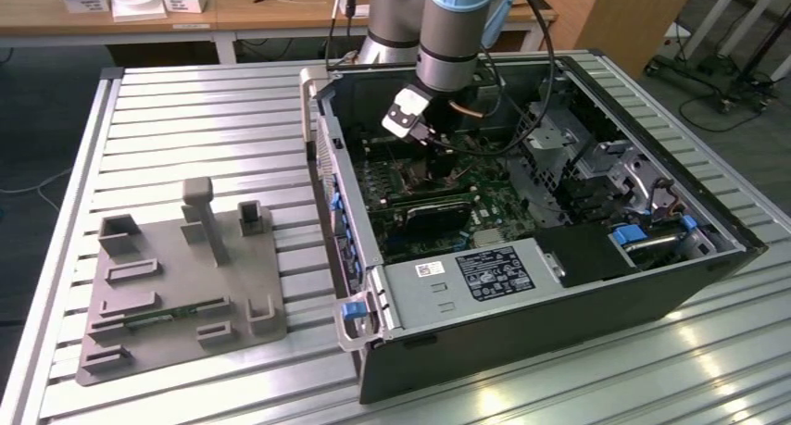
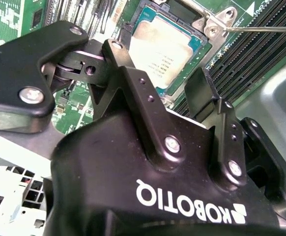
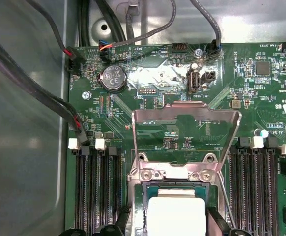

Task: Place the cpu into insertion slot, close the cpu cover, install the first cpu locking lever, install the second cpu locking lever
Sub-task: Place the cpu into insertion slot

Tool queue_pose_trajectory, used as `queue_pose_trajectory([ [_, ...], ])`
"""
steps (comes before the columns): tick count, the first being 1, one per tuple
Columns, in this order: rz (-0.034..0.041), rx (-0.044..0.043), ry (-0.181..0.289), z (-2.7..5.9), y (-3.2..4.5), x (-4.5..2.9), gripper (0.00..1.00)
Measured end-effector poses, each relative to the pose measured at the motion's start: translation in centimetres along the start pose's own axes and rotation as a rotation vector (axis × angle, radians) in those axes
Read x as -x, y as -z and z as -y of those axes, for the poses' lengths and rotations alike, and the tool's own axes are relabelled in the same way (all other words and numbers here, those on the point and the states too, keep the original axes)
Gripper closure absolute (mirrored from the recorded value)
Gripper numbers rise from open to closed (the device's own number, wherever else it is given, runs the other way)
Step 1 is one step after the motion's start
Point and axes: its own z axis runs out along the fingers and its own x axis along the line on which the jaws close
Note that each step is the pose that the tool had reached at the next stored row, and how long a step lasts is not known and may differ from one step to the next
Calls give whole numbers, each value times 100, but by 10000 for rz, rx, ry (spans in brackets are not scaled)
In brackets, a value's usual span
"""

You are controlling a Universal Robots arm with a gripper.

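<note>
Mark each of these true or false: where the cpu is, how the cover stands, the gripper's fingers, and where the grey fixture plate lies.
1. The cpu lies in the insertion slot. True.
2. The cpu cover is shut over the chip. False: in the first wrist view it stands raised, swung away from the slot.
3. The gripper has its fingers apart, one on each side of the chip. True.
4. The grey fixture plate lies inside the computer case. False: it lies on the ribbed metal table, to the exterior view's left of the case.
</note>
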Motion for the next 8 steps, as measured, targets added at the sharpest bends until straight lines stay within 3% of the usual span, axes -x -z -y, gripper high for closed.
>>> queue_pose_trajectory([
  [8,0,0,-2,-2,25,0,31],
])
